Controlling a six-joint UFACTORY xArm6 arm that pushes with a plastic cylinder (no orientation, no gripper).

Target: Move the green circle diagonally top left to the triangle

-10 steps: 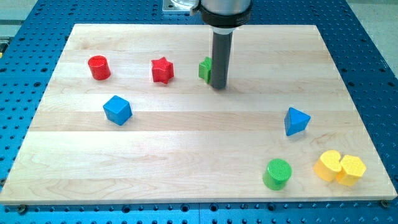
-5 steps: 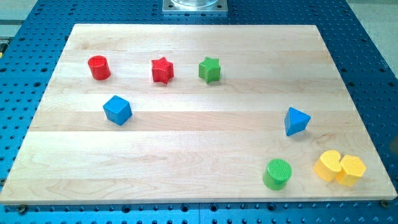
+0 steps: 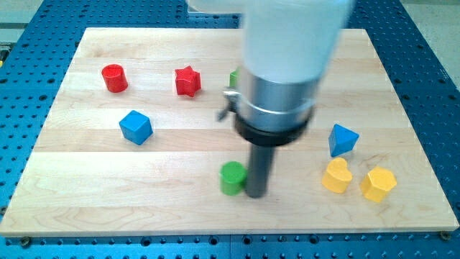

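Observation:
The green circle (image 3: 231, 177) stands on the wooden board (image 3: 86, 180) near the view's bottom centre. My tip (image 3: 255, 194) rests just to the right of it, touching or nearly touching its side. The blue triangle (image 3: 343, 139) sits to the right and a little higher, apart from both. The arm's large body hides the board's top centre, with only a sliver of the green star (image 3: 234, 77) showing beside it.
A red cylinder (image 3: 113, 78) and a red star (image 3: 187, 80) sit at the top left. A blue cube (image 3: 135, 126) is at the left. A yellow heart (image 3: 336, 175) and a yellow hexagon (image 3: 378, 184) lie at the bottom right, slightly apart.
The arm left the view, then came back with my tip at the bottom centre. The green circle now sits further left and higher. The two yellow blocks have shifted left and separated.

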